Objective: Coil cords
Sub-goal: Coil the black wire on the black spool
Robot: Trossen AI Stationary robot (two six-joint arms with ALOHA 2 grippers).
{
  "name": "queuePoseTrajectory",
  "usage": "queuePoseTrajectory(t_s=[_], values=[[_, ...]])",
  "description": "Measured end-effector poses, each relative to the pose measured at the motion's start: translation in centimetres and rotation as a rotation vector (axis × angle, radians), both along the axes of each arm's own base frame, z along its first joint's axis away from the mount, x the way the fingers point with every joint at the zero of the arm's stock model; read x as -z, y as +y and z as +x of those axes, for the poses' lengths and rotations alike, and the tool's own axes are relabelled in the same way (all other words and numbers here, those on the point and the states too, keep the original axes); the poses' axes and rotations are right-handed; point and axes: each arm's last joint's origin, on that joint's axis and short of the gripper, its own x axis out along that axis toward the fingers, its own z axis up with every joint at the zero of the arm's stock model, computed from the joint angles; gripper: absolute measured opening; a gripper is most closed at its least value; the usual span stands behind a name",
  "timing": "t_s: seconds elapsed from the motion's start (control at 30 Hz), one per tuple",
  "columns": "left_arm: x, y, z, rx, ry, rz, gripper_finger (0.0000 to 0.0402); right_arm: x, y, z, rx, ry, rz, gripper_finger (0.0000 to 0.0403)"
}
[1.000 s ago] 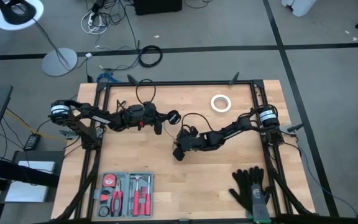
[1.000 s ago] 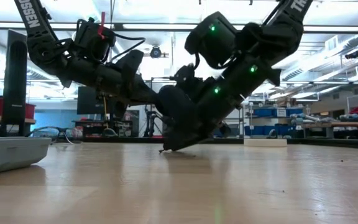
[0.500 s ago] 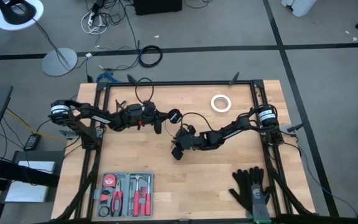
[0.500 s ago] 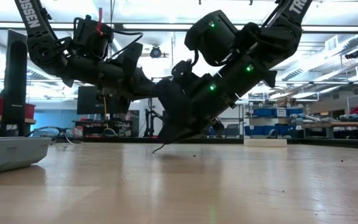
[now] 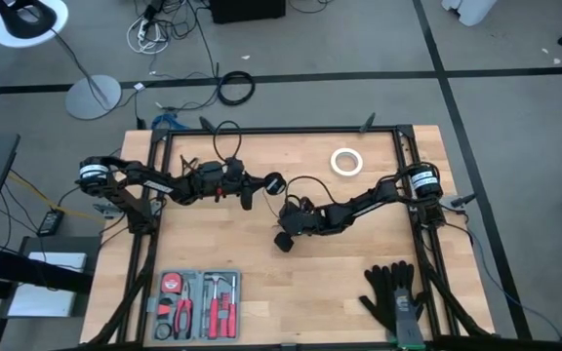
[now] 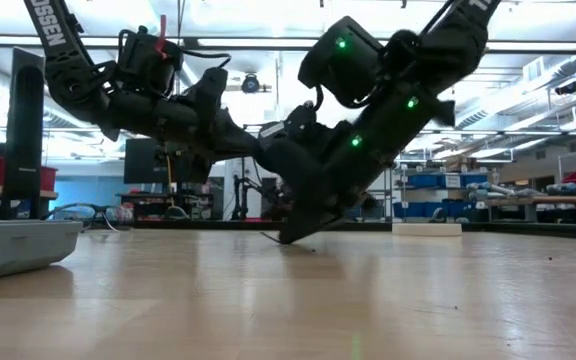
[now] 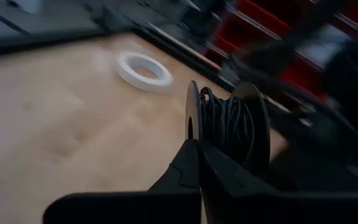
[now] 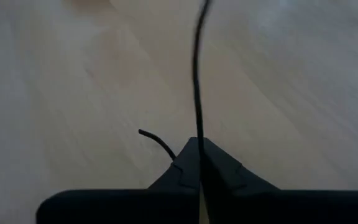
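Near the middle of the wooden table, the right gripper points steeply down with its tip almost on the boards; its two fingers are pressed together on the thin black cord, which runs straight away from the fingertips while a short free end curls out beside them, close above the wood; from the low camera the same gripper tilts down with a wisp of cord showing at its tip just over the tabletop. Just beside it, toward the table's back and left, the left gripper hangs above the surface with its fingers closed on the rim of a small black spool; several turns of the cord are wound between the spool's two round flanges, and in the overhead view the spool shows as a small dark disc at the end of the left arm; a thin loop of cord arcs from there toward the right arm. A white tape ring lies flat near the back edge, well apart from both grippers; a grey tool tray with red-handled tools sits at the front left, and a pair of black gloves lies at the front right.
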Motion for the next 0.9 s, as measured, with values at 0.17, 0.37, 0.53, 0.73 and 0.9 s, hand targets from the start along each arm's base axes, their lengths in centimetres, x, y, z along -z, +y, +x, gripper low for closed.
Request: queuePoseTrajectory(t_s=[0.17,0.37,0.53,0.73,0.9], values=[[0.6,-0.4,-0.1,0.109,0.057,-0.042,0.0,-1.7,-1.3,-1.9,0.039,0.144,-0.051,0.0002],[1.4,-0.7,-0.3,0.206,0.141,-0.047,0.0,-4.9,-3.9,-4.0,0.113,0.234,-0.055,0.0001],[2.1,-0.8,-0.5,0.161,0.213,-0.052,0.0,-8.0,-4.9,-3.8,0.101,0.077,-0.042,0.0001],[2.1,-1.2,-0.3,0.105,0.229,-0.028,0.0,-9.4,-5.7,-1.7,0.02,-0.141,-0.001,0.0],[2.2,-1.9,0.2,0.04,0.31,-0.026,0.0,-9.0,-5.7,0.3,-0.02,-0.136,-0.004,0.0]])
